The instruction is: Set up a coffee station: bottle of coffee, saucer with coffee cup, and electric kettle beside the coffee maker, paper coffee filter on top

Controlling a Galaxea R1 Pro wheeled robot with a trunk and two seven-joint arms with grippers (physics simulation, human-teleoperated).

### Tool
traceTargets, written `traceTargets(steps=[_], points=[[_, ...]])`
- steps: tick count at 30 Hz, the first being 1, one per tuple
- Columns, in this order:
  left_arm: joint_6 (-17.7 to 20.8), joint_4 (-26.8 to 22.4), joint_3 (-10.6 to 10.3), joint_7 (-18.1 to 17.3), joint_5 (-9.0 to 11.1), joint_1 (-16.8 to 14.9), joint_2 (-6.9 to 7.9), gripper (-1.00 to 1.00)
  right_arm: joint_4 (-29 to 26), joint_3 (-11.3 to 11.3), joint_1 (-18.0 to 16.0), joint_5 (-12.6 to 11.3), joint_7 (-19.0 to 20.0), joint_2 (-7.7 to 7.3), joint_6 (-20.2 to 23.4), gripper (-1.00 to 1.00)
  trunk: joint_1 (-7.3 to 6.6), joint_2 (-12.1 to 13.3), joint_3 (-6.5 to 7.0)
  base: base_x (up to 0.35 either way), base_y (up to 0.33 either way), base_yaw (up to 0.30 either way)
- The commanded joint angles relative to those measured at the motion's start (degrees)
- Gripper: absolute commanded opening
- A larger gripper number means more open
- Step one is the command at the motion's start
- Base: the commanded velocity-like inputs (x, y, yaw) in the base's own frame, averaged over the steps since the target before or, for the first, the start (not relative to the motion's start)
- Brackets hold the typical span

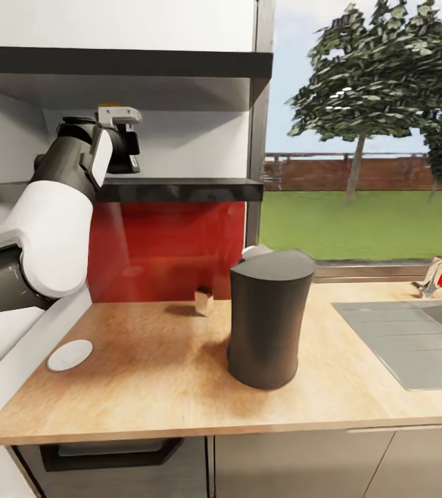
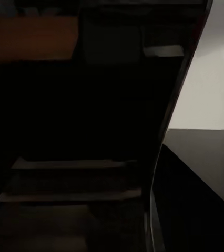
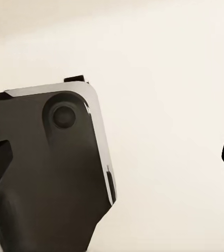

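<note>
Countertop [image 1: 151,387] | coffee maker [image 1: 268,317] centre | saucer [image 1: 69,355] left | sink [image 1: 414,339] right

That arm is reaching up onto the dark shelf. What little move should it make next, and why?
Probably a slow creep further in along the dark wall shelf. The left claw sits at shelf height, but its own camera is too dark to show any bottle, and the light wooden countertop holds just the tall dark grey electric kettle, small white round saucer and a small brown object.

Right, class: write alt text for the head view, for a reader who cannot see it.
The robot's left arm reaches up to a dark wall shelf, its claw at the shelf. Below, a wooden countertop holds a tall dark coffee maker, a white saucer and a small brown object, with a sink beside.
</note>
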Motion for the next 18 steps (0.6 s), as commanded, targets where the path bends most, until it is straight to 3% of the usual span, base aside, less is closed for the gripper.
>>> traceTargets(steps=[1, 10, 18], points=[[0.3, -0.1, 0.4, -0.4, -0.4, 0.0, -0.08, -1.00, 0.0, -0.2, 0.0, -0.3, 0.0, 0.01, -0.2, 1.00, -0.02, 0.0, -0.03, -0.337, 0.000, 0.000], [0.4, -0.2, 0.4, -0.7, -0.4, 0.0, -0.08, -1.00, 0.0, -0.2, 0.0, -0.3, 0.1, 0.02, -0.2, 1.00, -0.02, 0.0, -0.03, -0.303, 0.000, 0.000], [0.4, -0.2, 0.4, -0.8, -0.4, 0.0, -0.08, -1.00, 0.0, -0.2, 0.0, -0.3, 0.1, 0.02, -0.2, 1.00, -0.02, 0.0, -0.03, -0.045, 0.000, -0.019]])
